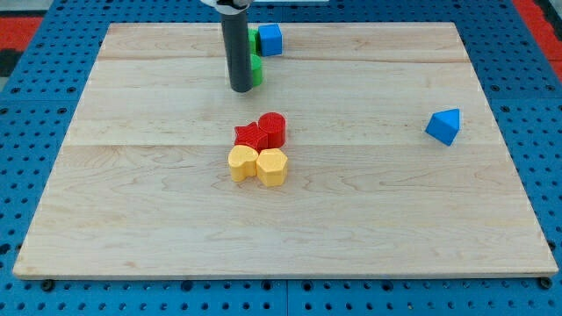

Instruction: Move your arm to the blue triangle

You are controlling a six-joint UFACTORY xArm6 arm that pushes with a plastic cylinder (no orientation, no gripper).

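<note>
The blue triangle [444, 125] lies at the view's right on the wooden board [158, 219], alone. My tip [240, 89] is in the upper middle of the board, far to the left of the blue triangle. The rod stands right in front of two green blocks, one [257, 73] beside the tip and one [253, 39] higher up, both partly hidden. A blue cube [270, 39] sits just right of the rod near the view's top.
A red star [248, 134] and a red cylinder [273, 130] sit mid-board, touching. Just below them are a yellow heart [242, 162] and a yellow hexagon [273, 167]. Blue pegboard [53, 53] surrounds the board.
</note>
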